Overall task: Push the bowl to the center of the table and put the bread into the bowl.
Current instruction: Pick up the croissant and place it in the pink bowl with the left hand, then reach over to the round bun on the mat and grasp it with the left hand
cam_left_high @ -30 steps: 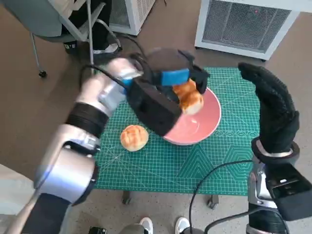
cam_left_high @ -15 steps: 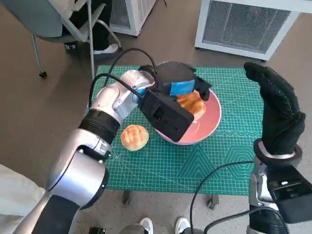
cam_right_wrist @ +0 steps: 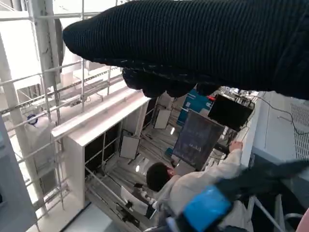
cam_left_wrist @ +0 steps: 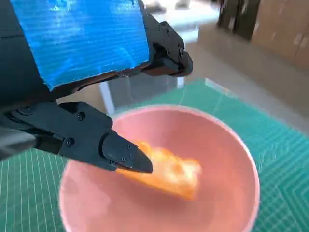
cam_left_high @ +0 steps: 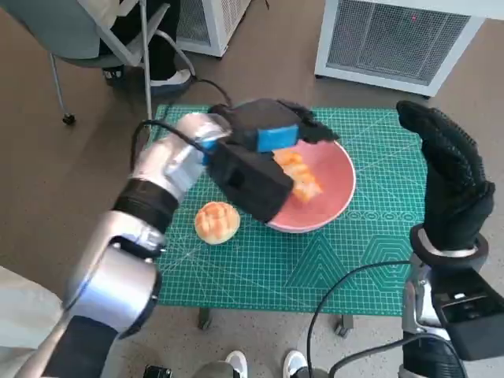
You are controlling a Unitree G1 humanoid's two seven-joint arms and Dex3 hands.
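I have my left hand over the far-left side of the pink bowl. Its fingers are spread with nothing between them, and a piece of bread lies below them inside the bowl, blurred in the left wrist view. I judge that piece is already delivered, which is why the hand is loose above it.

A second bread, the round bun, sits on the green mat just left of the bowl, apart from its rim.

My right hand is raised at the right edge of the mat, fingers straight and holding nothing, well clear of the bowl. I take it to be parked out of the way.

The bowl sits about mid-mat. There is open mat near and right of it. The bun has room around it, so I could reach it from the left without nudging the bowl.
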